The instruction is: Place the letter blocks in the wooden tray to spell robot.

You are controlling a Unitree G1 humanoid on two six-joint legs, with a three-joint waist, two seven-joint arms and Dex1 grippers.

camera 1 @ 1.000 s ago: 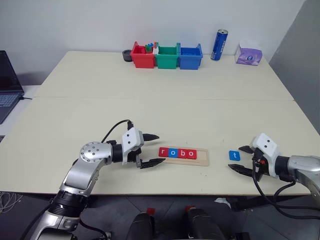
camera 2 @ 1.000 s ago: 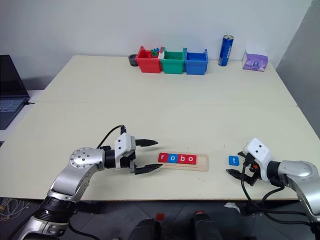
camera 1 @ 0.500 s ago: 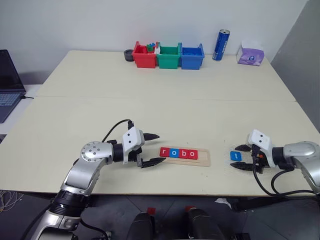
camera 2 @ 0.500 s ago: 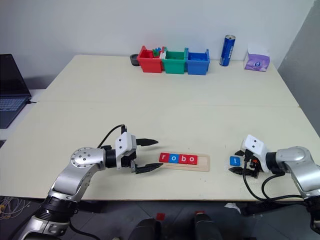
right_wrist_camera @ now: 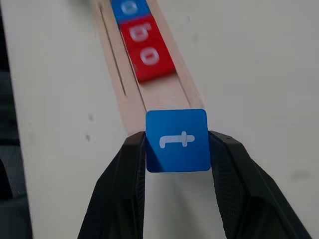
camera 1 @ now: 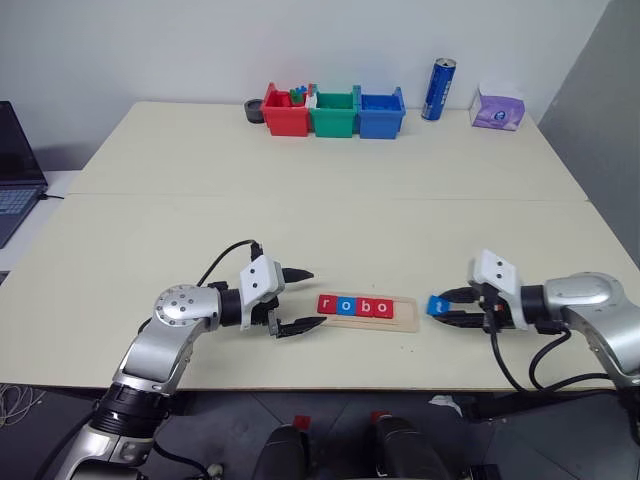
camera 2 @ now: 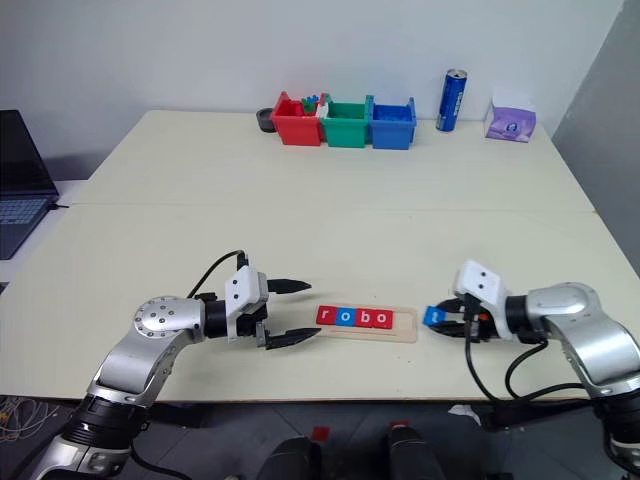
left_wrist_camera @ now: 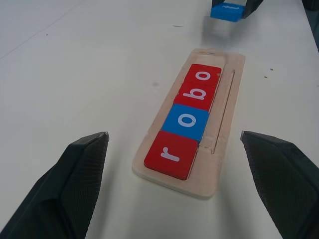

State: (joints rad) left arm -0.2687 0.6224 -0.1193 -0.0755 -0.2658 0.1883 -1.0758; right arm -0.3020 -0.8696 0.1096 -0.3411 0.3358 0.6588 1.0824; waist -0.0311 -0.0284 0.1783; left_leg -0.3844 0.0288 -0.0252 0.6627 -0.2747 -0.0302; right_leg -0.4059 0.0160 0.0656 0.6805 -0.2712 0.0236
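Along the far edge of the pale cream table [camera 1: 330, 215], top centre of the head views: a small dark grey round pot [camera 1: 254, 110], then a red plastic bin [camera 1: 285, 112] with small coloured pieces poking out, a green plastic bin [camera 1: 334, 112] and a blue plastic bin [camera 1: 381, 112], contents of these two not discernible. Right of the bins, an upright blue drinks can [camera 1: 438, 89], its print too small to read, and a purple tissue pack [camera 1: 498, 111]. At the left edge, part of an open dark laptop [camera 1: 15, 170]. Lower centre: the long pale-wood tray [camera 1: 402, 312] lying flat, carrying four flat square letter tiles [camera 1: 356, 306] side by side, red "r", blue "o", red "b", red "o", with one bare slot at the right end. Just right of that end, off the tabletop, the blue square tile with a white "t" [right_wrist_camera: 177, 140], clamped by its two side edges between the black fingers of the right gripper [camera 1: 441, 308], pointing toward the tray. Left of the tray, the left gripper [camera 1: 302, 299], fingers spread wide and holding nothing, tips near the "r" end without touching. Nothing between the "t" tile and the bare slot.
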